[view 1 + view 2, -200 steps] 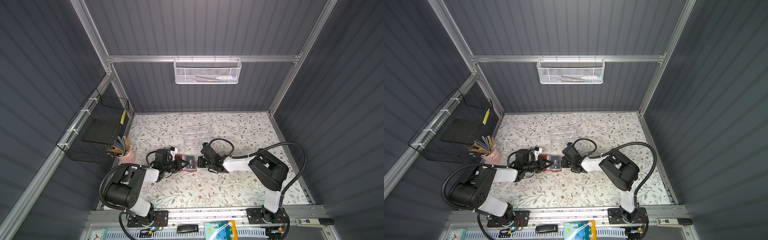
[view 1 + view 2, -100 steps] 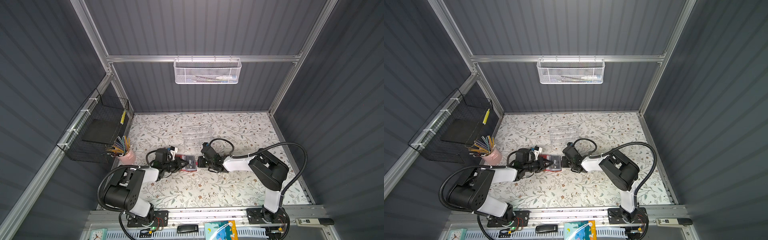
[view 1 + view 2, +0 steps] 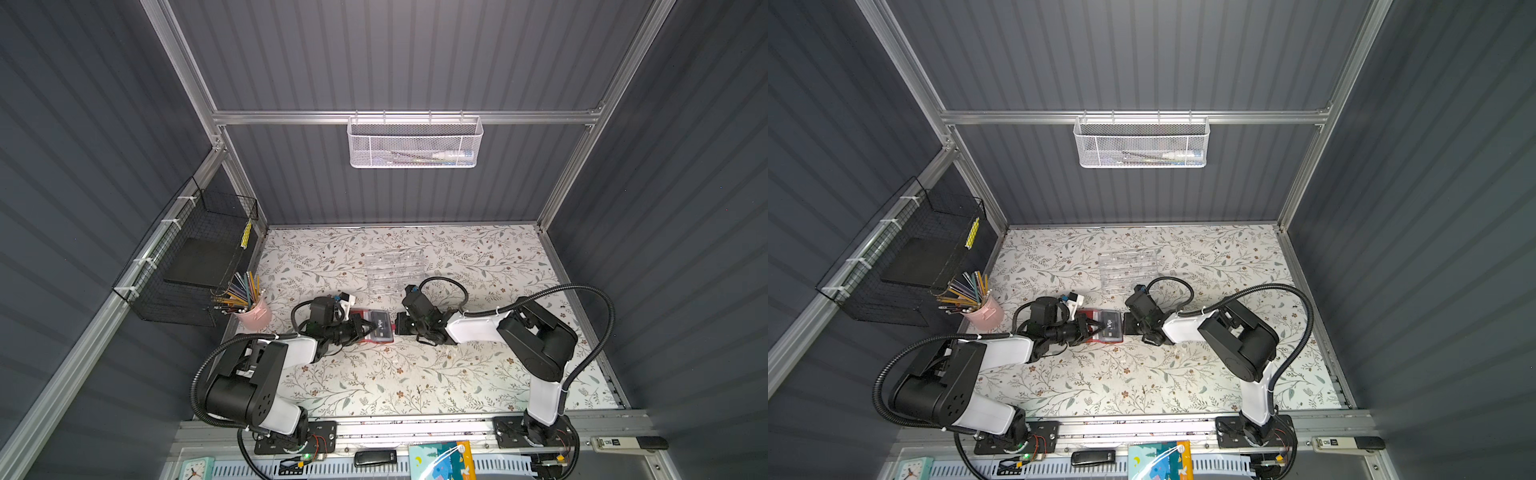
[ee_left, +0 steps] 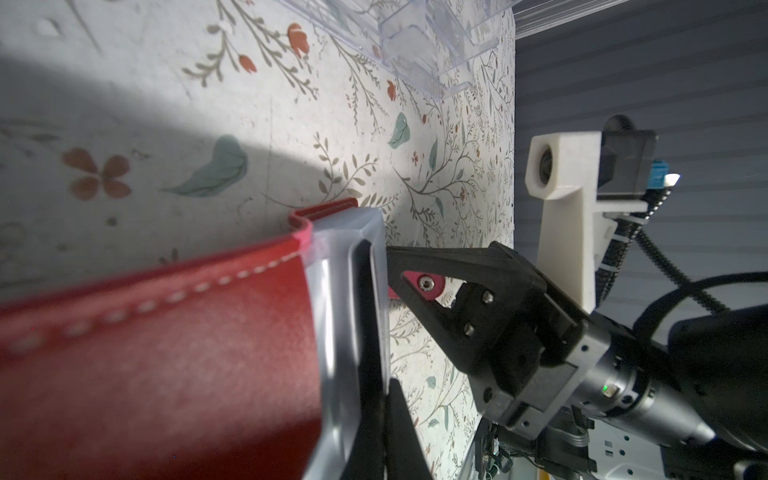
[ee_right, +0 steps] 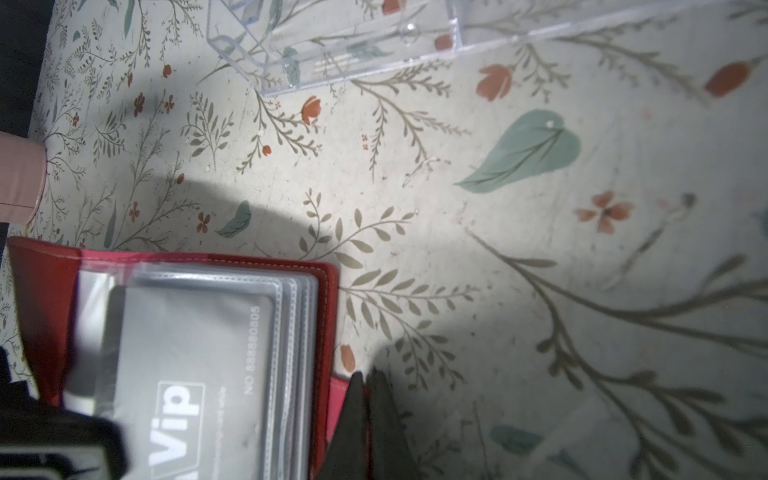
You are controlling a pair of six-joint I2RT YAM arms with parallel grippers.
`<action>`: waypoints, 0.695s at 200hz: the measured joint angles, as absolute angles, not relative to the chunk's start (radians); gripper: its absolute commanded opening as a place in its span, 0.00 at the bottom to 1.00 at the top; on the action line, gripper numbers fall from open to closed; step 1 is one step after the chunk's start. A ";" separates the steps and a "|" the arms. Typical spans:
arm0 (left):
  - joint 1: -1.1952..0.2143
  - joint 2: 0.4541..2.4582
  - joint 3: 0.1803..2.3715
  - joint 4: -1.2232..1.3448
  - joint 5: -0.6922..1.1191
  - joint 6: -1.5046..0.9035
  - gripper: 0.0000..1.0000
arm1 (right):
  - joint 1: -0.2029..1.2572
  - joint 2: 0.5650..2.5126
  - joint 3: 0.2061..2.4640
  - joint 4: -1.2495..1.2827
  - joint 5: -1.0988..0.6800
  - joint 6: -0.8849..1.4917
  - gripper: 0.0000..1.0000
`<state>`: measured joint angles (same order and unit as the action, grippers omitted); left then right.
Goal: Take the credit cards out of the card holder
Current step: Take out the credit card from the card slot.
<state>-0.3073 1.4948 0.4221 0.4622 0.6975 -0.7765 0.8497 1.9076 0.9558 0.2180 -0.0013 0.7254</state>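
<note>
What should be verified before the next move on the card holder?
1. Card holder lying open on the table: ok.
2. Right gripper shut on the strap tab, pinning the holder: ok.
3. Vip card free of its sleeve: not ok, it sits under clear plastic.
4. Left gripper closed on the card and not only on the sleeve: cannot tell.
5. Clear organizer apart from the holder: ok.

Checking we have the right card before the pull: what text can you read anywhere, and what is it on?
"Vip": black card in the card holder sleeve, right wrist view and both top views.
"NO 888...": same card's edge; later digits blurred.
Fine print beside "Vip": unreadable.
Clock face: too small.
</note>
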 measured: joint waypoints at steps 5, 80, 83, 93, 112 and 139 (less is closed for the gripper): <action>-0.307 1.494 0.422 0.459 0.698 -0.775 0.08 | 0.850 1.908 0.955 0.219 -0.001 0.725 0.02; -0.307 1.479 0.422 0.439 0.698 -0.765 0.04 | 0.849 1.916 0.956 0.240 -0.005 0.726 0.02; -0.307 1.479 0.422 0.439 0.698 -0.765 0.05 | 0.849 1.916 0.956 0.240 -0.005 0.726 0.02; -0.307 1.479 0.422 0.437 0.698 -0.765 0.05 | 0.849 1.916 0.956 0.240 -0.006 0.726 0.01; -0.307 1.477 0.422 0.433 0.697 -0.761 0.06 | 0.849 1.917 0.956 0.240 -0.006 0.726 0.01; -0.307 1.467 0.422 0.422 0.696 -0.753 0.09 | 0.849 1.917 0.956 0.242 -0.006 0.726 0.01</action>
